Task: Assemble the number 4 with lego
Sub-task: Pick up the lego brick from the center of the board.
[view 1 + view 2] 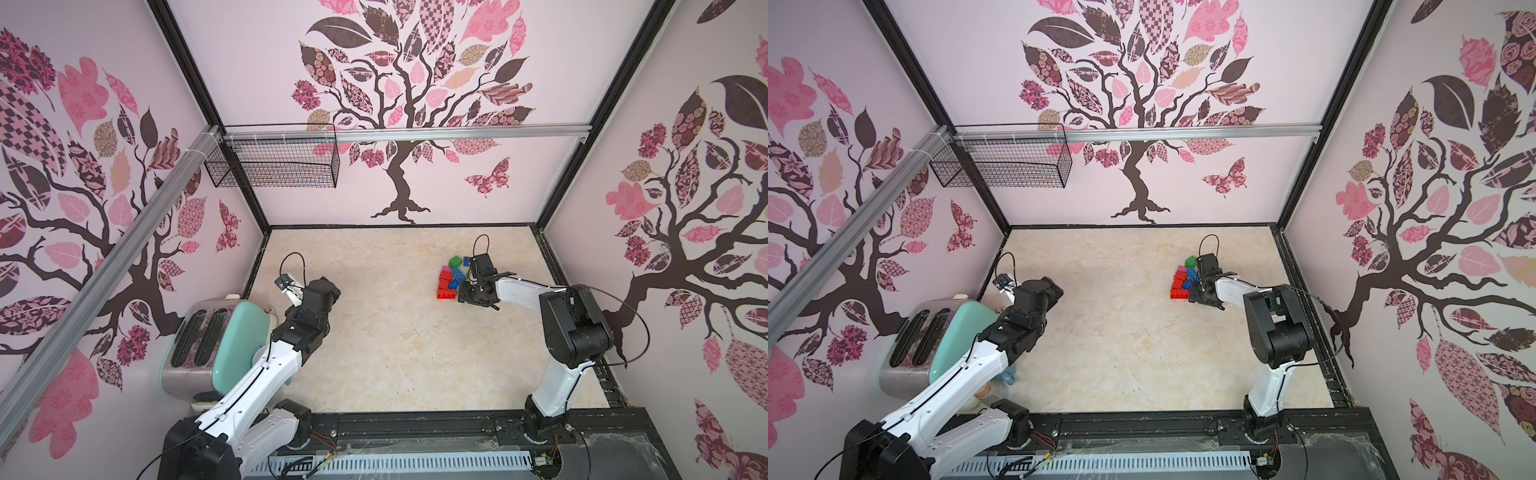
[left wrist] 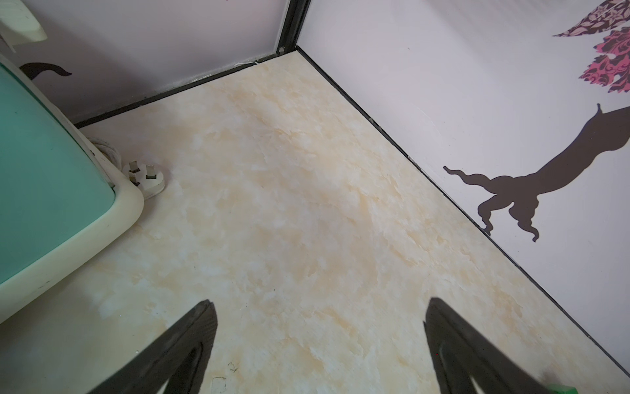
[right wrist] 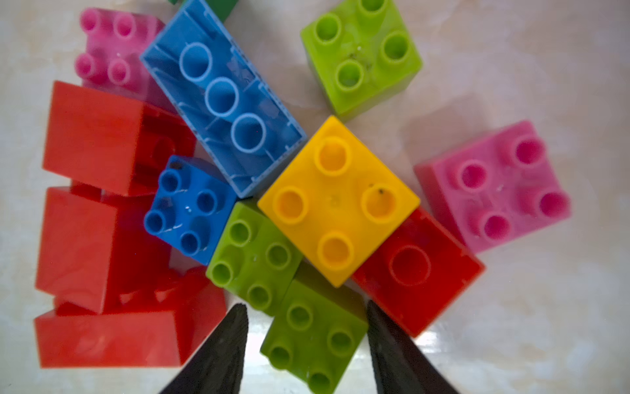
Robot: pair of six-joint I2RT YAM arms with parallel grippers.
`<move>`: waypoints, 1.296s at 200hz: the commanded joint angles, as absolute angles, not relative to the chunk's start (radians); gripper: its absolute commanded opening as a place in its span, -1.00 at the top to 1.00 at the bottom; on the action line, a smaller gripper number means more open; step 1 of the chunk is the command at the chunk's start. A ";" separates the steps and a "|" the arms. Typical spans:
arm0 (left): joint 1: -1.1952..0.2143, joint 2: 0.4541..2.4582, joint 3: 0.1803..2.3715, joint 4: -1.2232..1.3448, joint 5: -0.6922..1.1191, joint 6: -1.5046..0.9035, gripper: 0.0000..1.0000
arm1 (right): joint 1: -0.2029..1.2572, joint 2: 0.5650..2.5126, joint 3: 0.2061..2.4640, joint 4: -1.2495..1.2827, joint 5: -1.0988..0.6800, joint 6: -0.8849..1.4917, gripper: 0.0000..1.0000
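My table point(image 1: 395, 353) is cream and marbled. The lego point(image 1: 445, 295) lies in one tight heap toward its far right side. A lime brick point(image 3: 361, 54) and a pink brick point(image 3: 494, 184) sit studs-up just beside the heap. A toaster point(image 1: 199, 345) stands at the left edge, with a plug point(image 2: 145, 177) lying prongs-up next to it.

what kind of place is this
Probably a robot test booth dressed like a home: tree-decal walls box in a marble-look table, the left arm and right arm are mounted at its front edge, and a toaster sits by the left wall.
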State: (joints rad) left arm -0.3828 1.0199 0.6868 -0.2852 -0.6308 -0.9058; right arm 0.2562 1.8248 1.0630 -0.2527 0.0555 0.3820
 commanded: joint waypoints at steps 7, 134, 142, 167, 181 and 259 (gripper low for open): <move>-0.377 1.021 0.658 -0.275 -0.625 -0.884 -0.96 | 0.259 1.867 1.096 -0.305 0.132 0.363 -0.21; -0.377 1.093 0.725 -0.322 -0.530 -0.783 -0.96 | 0.265 1.727 1.119 -0.333 0.058 0.306 0.78; -0.377 1.110 0.740 -0.333 -0.514 -0.773 -0.96 | 0.267 1.731 1.129 -0.329 0.047 0.318 0.88; -0.376 1.155 0.773 -0.345 -0.468 -0.759 -0.96 | 0.269 1.774 1.173 -0.319 0.023 0.340 1.00; -0.377 1.166 0.780 -0.340 -0.437 -0.753 -0.96 | 0.270 1.800 1.197 -0.322 0.031 0.347 1.00; -0.377 1.158 0.764 -0.286 -0.348 -0.709 -0.96 | 0.286 1.900 1.257 -0.351 0.088 0.345 1.00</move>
